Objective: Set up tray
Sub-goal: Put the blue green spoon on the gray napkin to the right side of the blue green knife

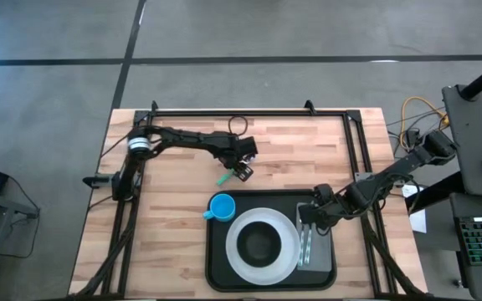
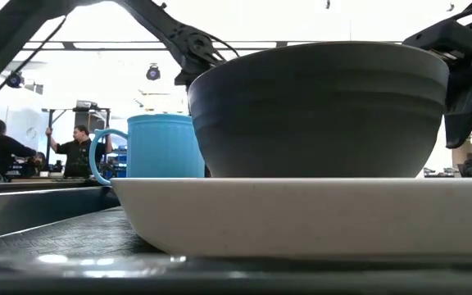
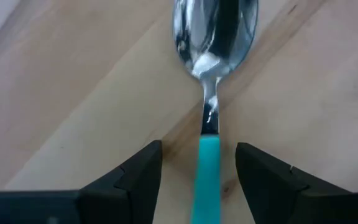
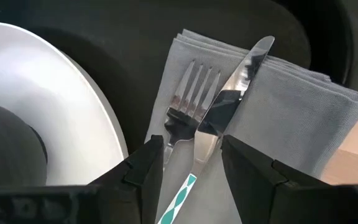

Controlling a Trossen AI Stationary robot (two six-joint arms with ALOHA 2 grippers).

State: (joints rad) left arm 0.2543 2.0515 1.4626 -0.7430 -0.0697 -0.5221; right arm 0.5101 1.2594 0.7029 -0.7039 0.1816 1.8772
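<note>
Tray (image 1: 220, 272) sits at the near middle of the bench (image 1: 166, 242), carrying a white plate (image 1: 284, 261) with a dark bowl (image 1: 260, 243), a blue mug (image 1: 221, 206) and a grey napkin (image 4: 278, 118) under fork (image 4: 188, 106) and knife (image 4: 229, 102). Right hand (image 1: 310, 220) hovers over the napkin, fingers apart, holding nothing. Farther back, left hand (image 1: 242, 172) stands wide astride a teal-handled spoon (image 3: 211, 93) lying on bare wood.

Black tray (image 1: 216, 251), white plate (image 1: 287, 251), blue mug (image 1: 221, 207).

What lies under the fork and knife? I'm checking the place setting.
A folded grey napkin lies under the fork and knife, on the black tray. Anything beneath the napkin is covered.
</note>
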